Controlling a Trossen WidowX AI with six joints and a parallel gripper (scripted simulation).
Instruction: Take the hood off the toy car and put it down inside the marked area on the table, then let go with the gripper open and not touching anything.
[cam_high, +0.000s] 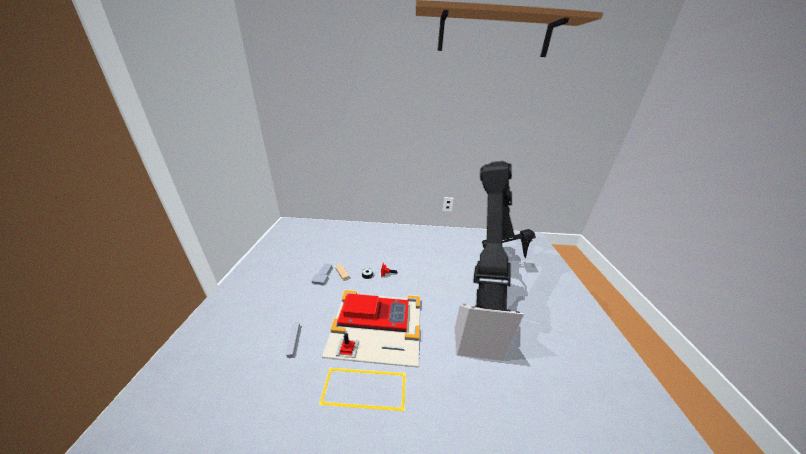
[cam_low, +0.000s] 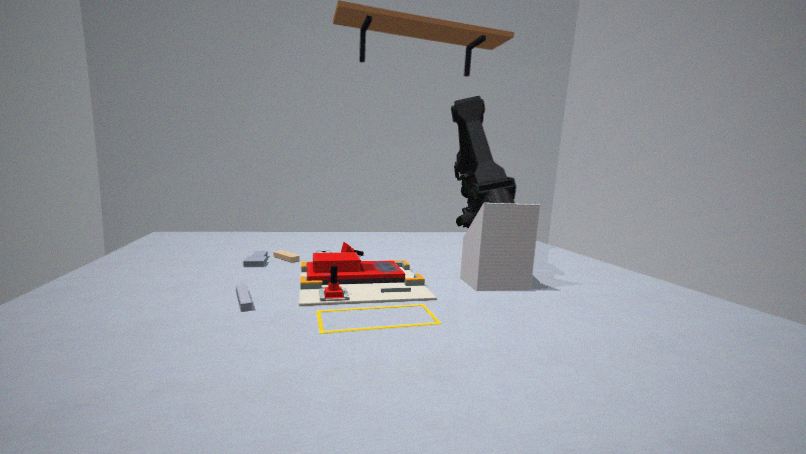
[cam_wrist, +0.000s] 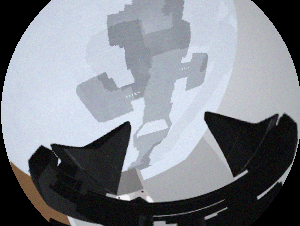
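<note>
The toy car (cam_high: 375, 319) (cam_low: 376, 276) sits between orange corner brackets on a cream board (cam_high: 373, 356) (cam_low: 366, 298). It is red, with a raised red block (cam_high: 359, 307) (cam_low: 336, 262) at its left and a grey detailed panel (cam_high: 397, 311) (cam_low: 386, 266) at its right. Which part is the hood is hard to tell. The marked area (cam_high: 362, 406) (cam_low: 379, 328) is a yellow outline in front of the board, with nothing in it. My gripper (cam_wrist: 168, 120) is open and empty, away from the car, beyond the arm's base. The arm partly hides it in the top and exterior views.
A red part with a black handle (cam_high: 346, 345) (cam_low: 333, 291) stands on the board's front left. A grey bar (cam_high: 293, 340) (cam_low: 244, 297) lies left of it. Several small parts lie behind the car. The arm's pale base block (cam_high: 487, 332) (cam_low: 506, 248) stands to the right.
</note>
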